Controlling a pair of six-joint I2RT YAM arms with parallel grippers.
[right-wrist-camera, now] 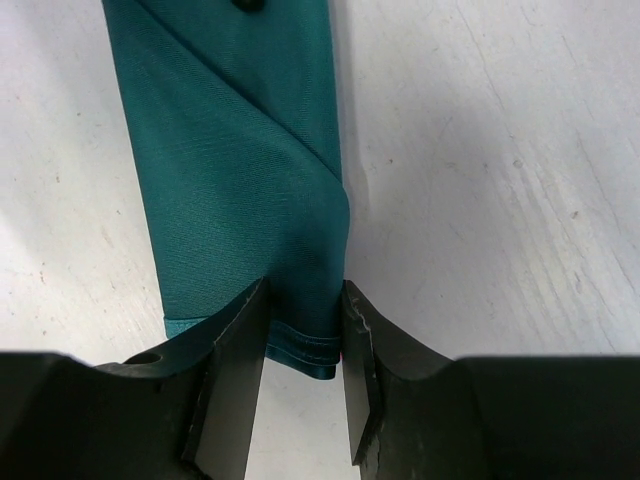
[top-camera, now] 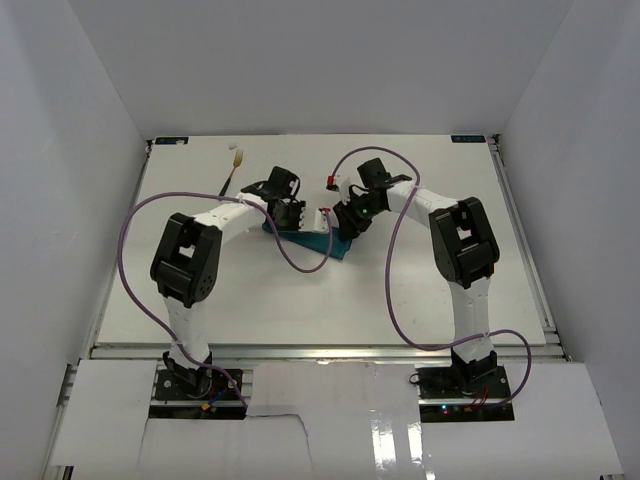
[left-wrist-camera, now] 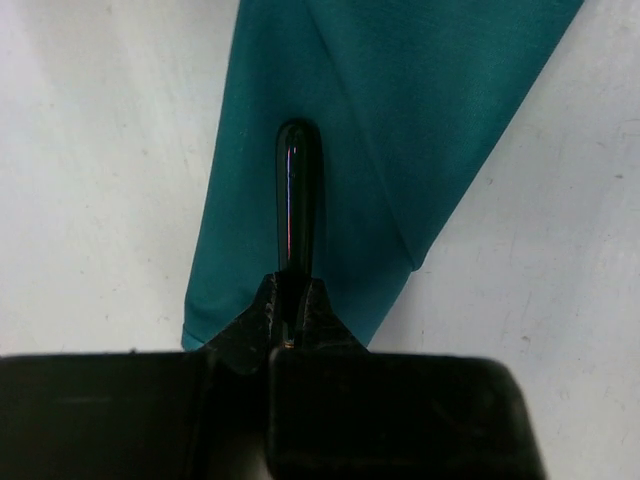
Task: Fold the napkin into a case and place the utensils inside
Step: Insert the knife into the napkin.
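My left jaws are pressed together on the thin end of a slim knife [left-wrist-camera: 297, 200] with a glossy dark handle. The handle points away from them and lies over the plain teal soft-cloth napkin [left-wrist-camera: 400, 100]; the blade is hidden in the grip. My right jaws stand partly apart, with the napkin's hemmed end filling the gap between them, so I judge they are pinching it, though lightly.

What worries me is that the handle seems to rest on top of the fold, not under a layer. A push forward could slide it across the cloth instead of into the case. If the right grip slips off the hem, the pocket closes. If it tugs, the soft cloth drags and the folds come undone.

The napkin is folded into a narrow band with a diagonal crease. It lies on the white counter [left-wrist-camera: 100, 150] toward its far middle, between my two wrists. The fork [top-camera: 232, 172], slim with a pale head, lies well apart at the far left, not yet in the case
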